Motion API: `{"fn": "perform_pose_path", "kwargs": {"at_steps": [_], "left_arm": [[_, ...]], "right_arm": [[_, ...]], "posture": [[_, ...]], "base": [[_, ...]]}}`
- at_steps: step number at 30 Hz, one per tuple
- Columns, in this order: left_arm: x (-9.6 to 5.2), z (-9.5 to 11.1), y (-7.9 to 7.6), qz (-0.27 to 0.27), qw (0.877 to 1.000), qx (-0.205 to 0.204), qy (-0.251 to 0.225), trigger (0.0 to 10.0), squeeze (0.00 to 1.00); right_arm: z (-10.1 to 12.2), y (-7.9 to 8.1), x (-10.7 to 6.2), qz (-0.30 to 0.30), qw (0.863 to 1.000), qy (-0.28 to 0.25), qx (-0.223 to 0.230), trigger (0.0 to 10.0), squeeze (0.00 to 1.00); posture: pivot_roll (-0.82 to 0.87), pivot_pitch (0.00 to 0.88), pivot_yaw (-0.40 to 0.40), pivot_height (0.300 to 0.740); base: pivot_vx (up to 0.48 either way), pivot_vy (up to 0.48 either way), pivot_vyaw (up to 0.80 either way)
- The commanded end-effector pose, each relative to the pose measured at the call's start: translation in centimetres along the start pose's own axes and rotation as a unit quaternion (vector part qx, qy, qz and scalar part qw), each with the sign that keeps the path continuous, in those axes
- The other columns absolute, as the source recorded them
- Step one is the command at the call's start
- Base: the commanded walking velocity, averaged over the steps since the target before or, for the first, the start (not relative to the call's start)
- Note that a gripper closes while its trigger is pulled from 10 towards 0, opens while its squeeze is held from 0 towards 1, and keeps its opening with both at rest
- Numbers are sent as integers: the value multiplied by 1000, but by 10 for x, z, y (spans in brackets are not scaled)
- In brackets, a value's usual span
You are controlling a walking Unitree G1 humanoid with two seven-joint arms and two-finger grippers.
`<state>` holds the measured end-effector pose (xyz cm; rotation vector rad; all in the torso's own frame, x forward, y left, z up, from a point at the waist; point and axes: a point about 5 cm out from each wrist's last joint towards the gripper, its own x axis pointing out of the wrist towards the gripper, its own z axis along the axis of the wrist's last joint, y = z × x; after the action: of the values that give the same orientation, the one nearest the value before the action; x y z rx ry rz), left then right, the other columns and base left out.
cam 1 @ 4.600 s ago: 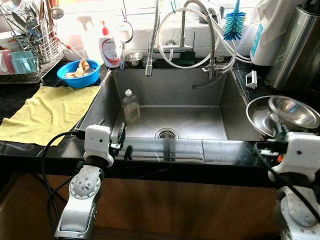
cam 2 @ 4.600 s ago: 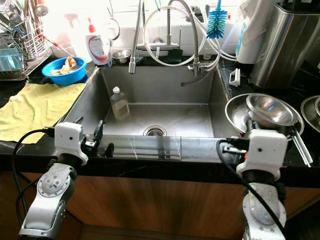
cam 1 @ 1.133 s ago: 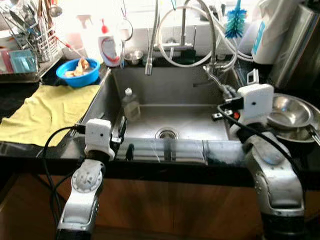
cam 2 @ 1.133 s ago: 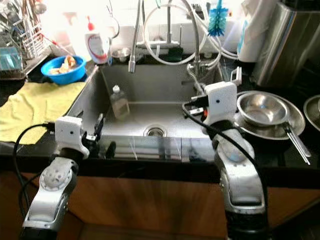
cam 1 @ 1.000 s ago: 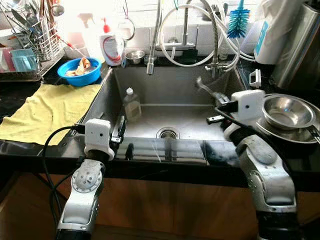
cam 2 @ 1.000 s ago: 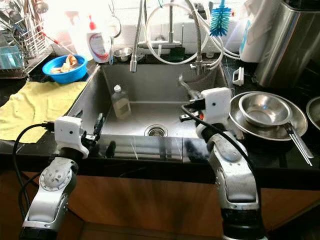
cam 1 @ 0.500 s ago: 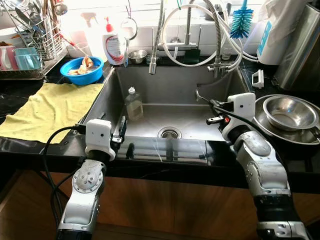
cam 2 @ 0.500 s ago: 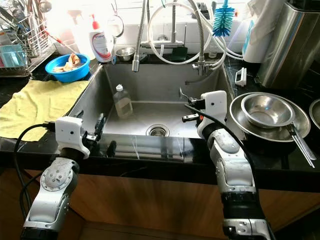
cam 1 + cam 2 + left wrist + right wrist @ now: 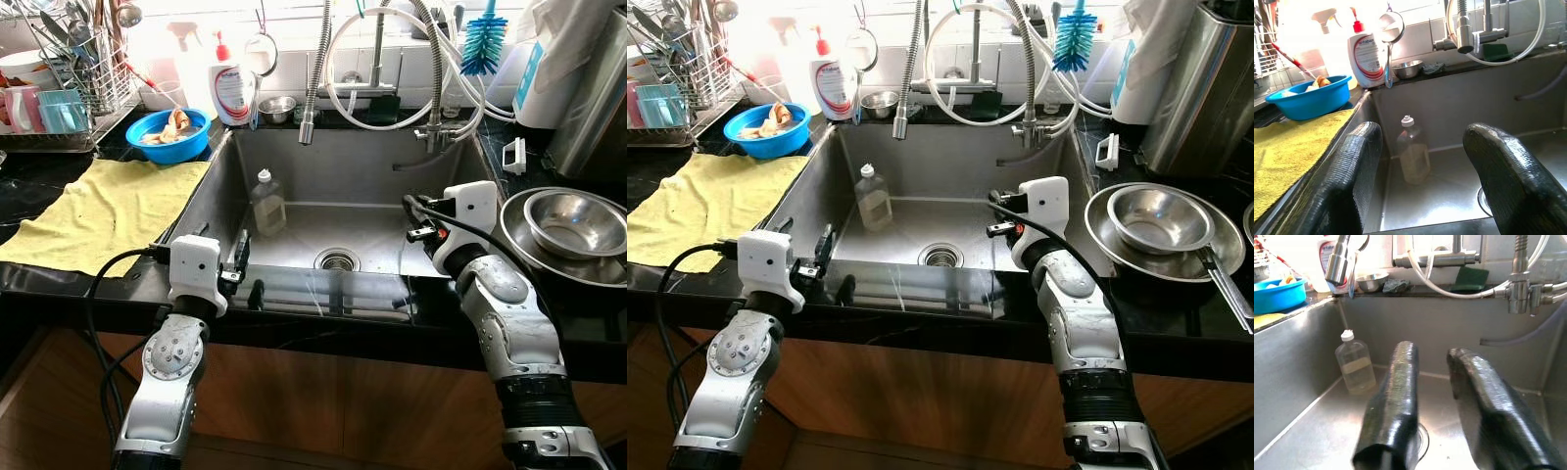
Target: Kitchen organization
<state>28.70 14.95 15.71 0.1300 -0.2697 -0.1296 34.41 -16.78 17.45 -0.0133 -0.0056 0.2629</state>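
So the robot's parked in front of a steel sink (image 9: pixel 431 230) set in a black worktop (image 9: pixel 59 284). Standing inside the sink, toward the back-left corner, is a small clear bottle (image 9: pixel 266 203) with a white cap, upright and close to the left wall, with a bit of pale liquid in the bottom. The drain (image 9: pixel 336 260) sits in the middle of the floor, well apart from the bottle.

The left hand (image 9: pixel 242 269) rests at the front lip of the sink on its left side, fingers (image 9: pixel 1347 181) spread wide, gripping nothing. The right hand (image 9: pixel 415 217) is over the right part of the sink, pointing in toward the bottle side, fingers (image 9: pixel 1393 401) parted by a narrow gap and empty too.

On the left worktop there's a yellow cloth (image 9: pixel 98 211), behind it a blue bowl (image 9: pixel 168 134) with what looks like food scraps (hard to tell exactly), plus a dish rack (image 9: pixel 73 98). A white soap bottle (image 9: pixel 231 90) stands at the back-left sink corner, next to a tiny steel bowl (image 9: pixel 280 106). Right of the sink, a steel bowl (image 9: pixel 576 220) is nested in a bigger steel dish (image 9: pixel 519 230).
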Motion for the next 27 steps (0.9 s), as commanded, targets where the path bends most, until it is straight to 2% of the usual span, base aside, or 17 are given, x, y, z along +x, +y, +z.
{"fn": "perform_pose_path", "kwargs": {"at_steps": [1,7,9,12,14,18,22,25,27], "left_arm": [[-3,-2,2,0,1000,4,6,10000,0],[-1,-1,5,4,1000,8,3,10000,0],[0,0,11,23,1000,4,2,10000,0],[3,4,18,31,999,13,-6,10000,0],[5,9,25,38,999,27,-16,10000,0],[9,17,36,55,997,38,-27,10000,0],[3,18,52,82,995,45,-20,10000,0],[0,15,55,89,995,46,-15,10000,0],[0,15,51,92,995,40,-15,10000,0]], "right_arm": [[7,1,2,-4,1000,-19,-6,10000,0],[23,5,-7,-31,996,-73,-27,10000,0],[31,15,-13,-27,993,-102,-49,10000,0],[32,25,-20,-19,992,-117,-31,10000,0],[29,35,-25,-12,992,-121,-36,10000,0],[24,35,-29,-20,993,-115,-29,10000,0],[20,30,-35,-39,993,-111,-23,10000,0],[21,26,-39,-54,992,-115,-21,10000,0],[21,22,-41,-63,991,-115,-24,10000,0]], "posture": [[-111,0,73,740],[-110,0,77,740],[-111,0,80,740],[-97,0,82,740],[-95,0,85,740],[-80,0,87,740],[-66,0,86,740],[-64,0,85,740],[-66,0,86,740]], "base": [[0,0,0],[0,0,0],[0,0,0],[0,0,0],[0,0,0],[0,0,0],[0,0,0],[0,0,0],[0,0,0]]}}
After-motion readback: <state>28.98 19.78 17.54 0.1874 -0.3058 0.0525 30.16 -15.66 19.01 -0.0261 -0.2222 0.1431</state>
